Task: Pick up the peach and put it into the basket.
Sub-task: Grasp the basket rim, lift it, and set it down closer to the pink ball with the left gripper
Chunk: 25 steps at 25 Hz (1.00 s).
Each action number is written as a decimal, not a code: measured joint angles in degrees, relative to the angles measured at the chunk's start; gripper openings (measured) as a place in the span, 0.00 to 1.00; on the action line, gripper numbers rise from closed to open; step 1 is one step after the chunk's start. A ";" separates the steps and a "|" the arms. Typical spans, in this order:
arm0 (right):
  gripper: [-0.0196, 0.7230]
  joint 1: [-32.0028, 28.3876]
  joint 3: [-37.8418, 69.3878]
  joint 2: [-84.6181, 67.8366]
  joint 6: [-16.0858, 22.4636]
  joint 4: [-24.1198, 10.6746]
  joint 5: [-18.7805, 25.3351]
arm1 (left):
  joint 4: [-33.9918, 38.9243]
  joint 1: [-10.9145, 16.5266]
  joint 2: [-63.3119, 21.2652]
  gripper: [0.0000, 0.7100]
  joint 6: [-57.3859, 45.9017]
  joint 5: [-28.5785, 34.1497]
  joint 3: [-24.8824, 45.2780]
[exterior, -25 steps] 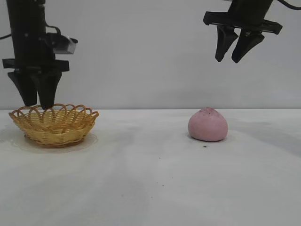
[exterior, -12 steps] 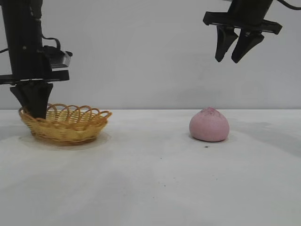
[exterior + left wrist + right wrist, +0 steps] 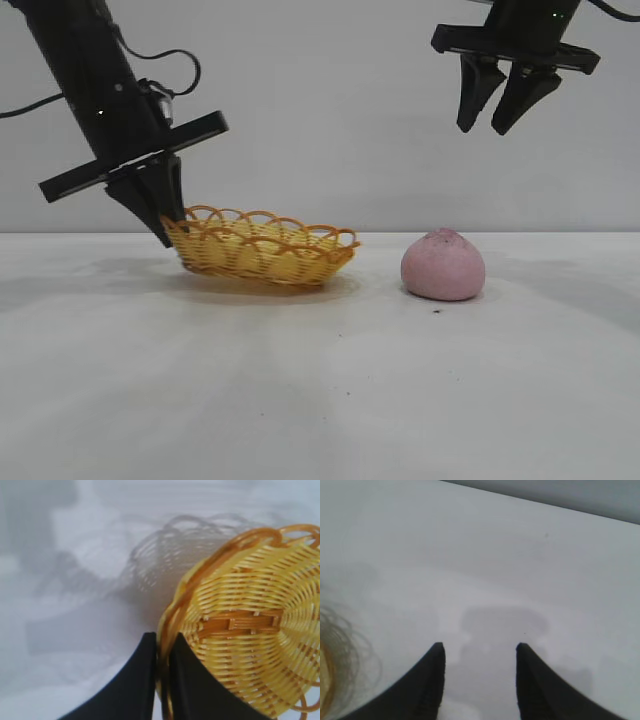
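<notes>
The wicker basket (image 3: 262, 248) sits tilted on the white table, its left rim lifted. My left gripper (image 3: 165, 235) is shut on that rim; in the left wrist view the rim (image 3: 162, 650) runs between my two black fingers (image 3: 187, 680) and the woven bowl (image 3: 250, 630) fills one side. The pink peach (image 3: 443, 265) rests on the table just right of the basket, apart from it. My right gripper (image 3: 494, 128) hangs open and empty high above the peach. The right wrist view shows its open gripper (image 3: 479, 647) over bare table; the peach is out of that view.
The white table (image 3: 320, 400) runs wide in front of both things. A grey wall stands behind. A faint blurred edge of the basket (image 3: 327, 675) shows at the side of the right wrist view.
My left gripper has dragged the basket to the right, toward the peach, and tipped it up by its left rim. The left arm now leans. The right gripper and peach have not moved.
</notes>
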 joint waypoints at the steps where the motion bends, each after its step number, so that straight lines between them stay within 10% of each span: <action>1: 0.46 0.00 0.00 0.00 0.00 0.00 0.00 | 0.01 0.00 -0.27 0.07 0.67 0.00 0.46; 9: 0.46 0.00 0.00 0.00 0.00 0.05 0.02 | 7.80 0.00 -5.82 0.62 2.60 1.64 0.98; 25: 0.46 0.00 0.00 0.00 -0.10 0.84 0.23 | 40.32 0.81 -11.92 0.66 -2.59 1.78 -4.15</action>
